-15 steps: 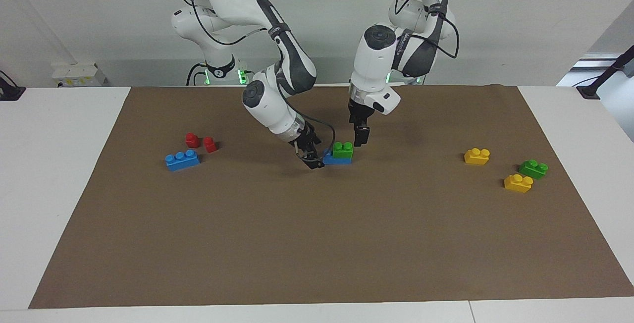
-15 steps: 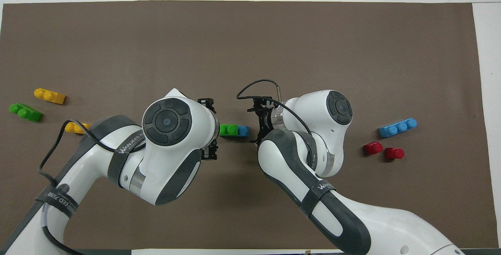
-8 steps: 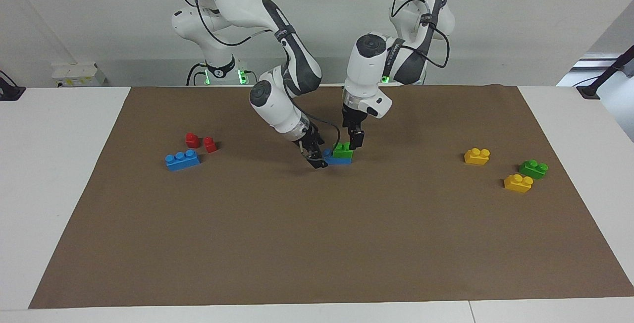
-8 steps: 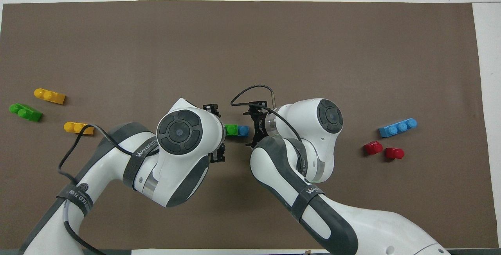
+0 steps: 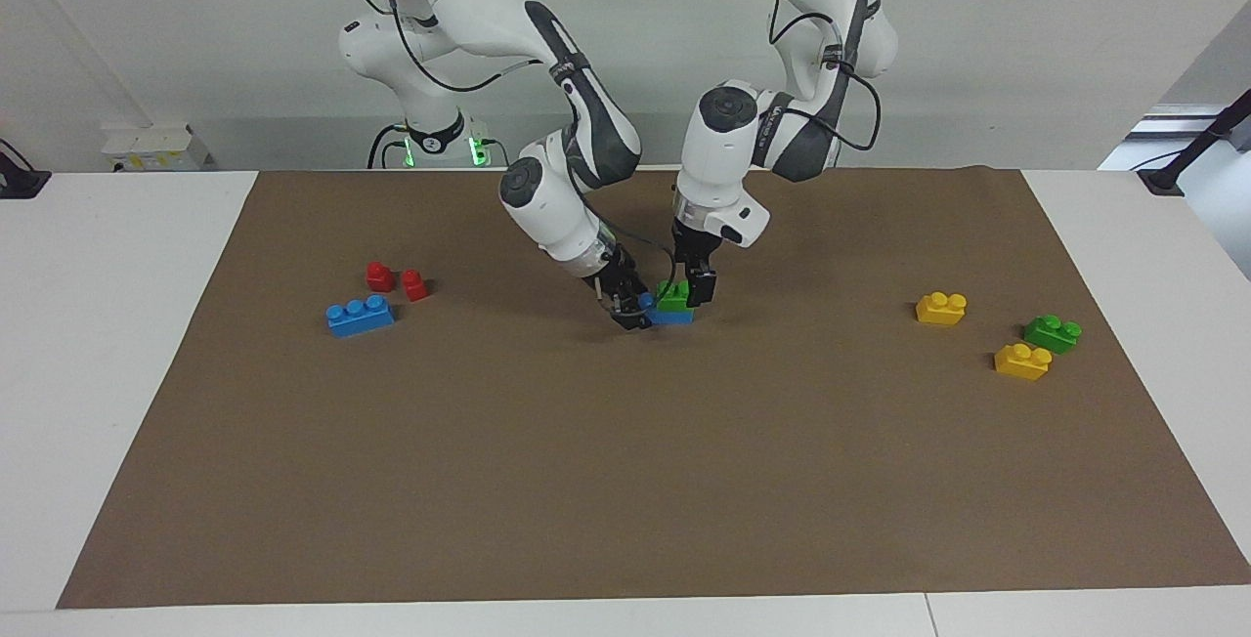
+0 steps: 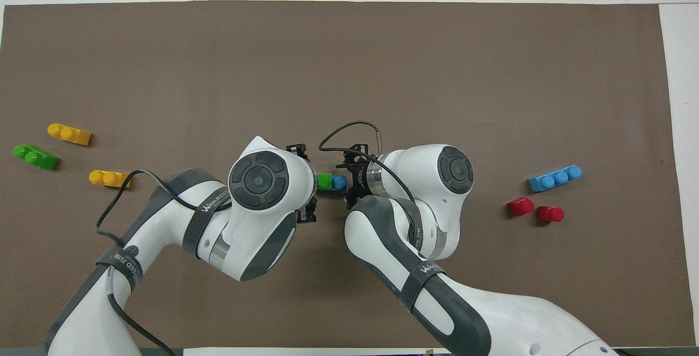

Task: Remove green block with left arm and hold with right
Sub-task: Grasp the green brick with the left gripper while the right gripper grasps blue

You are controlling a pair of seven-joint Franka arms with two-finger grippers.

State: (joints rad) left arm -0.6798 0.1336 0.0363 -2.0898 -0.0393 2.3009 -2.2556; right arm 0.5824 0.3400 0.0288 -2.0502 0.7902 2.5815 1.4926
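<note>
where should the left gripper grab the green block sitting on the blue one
Grip the green block by its two long side walls, above the seam with the blue brick, coming down from above at the left arm's end of the stack, where the left gripper is now. It is stacked on that end; the right gripper is at the bare blue end, so a lift should separate them.

brown mat [image 5: 625, 481] covers the white table [image 5: 107, 324], scattered bricks on it.

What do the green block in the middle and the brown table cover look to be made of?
Green block: probably moulded plastic, given its bright even colour and round studs. Brown cover: seemingly a matte sheet, perhaps paper or felt; it lies flat and shows no glare.
</note>
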